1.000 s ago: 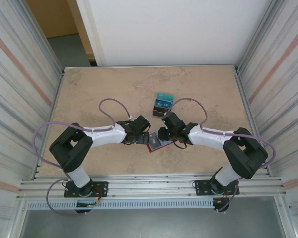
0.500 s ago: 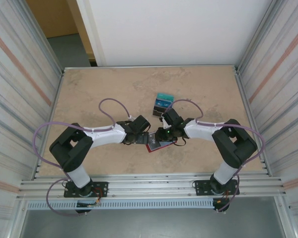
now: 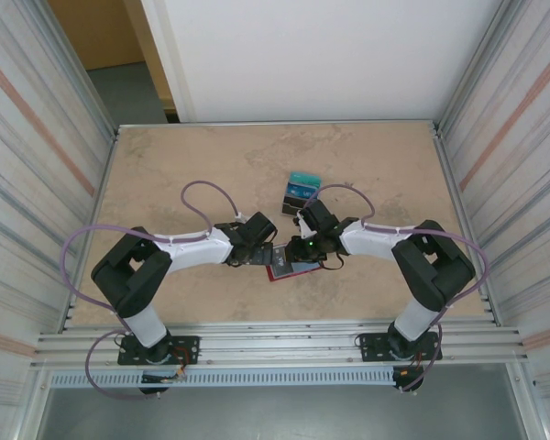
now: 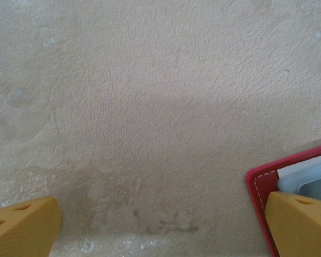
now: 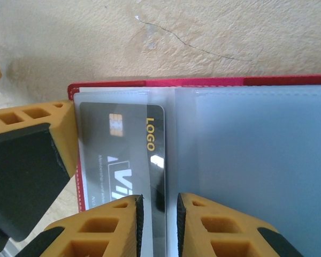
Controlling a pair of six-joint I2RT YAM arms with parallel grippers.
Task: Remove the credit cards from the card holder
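The red card holder (image 3: 280,271) lies open on the table between both grippers, its pale clear pockets (image 5: 246,160) facing up. A dark grey credit card (image 5: 117,155) marked LOGO sits in the left pocket, its right edge poking out. My right gripper (image 5: 158,225) hovers over that edge with its fingers a narrow gap apart, gripping nothing. My left gripper (image 4: 160,230) is wide open. Its right finger (image 4: 299,222) rests on the holder's red corner (image 4: 262,182), and it also appears at the left of the right wrist view. Teal, blue and dark cards (image 3: 298,191) lie fanned on the table beyond.
The beige stone-look table (image 3: 183,174) is walled by ribbed metal panels (image 3: 46,165) left and right, with a rail along the near edge (image 3: 275,348). Purple cables (image 3: 202,197) loop above both arms.
The right arm has folded inward and its gripper has come down onto the open card holder. The holder now lies a little flatter. The left arm has hardly moved.
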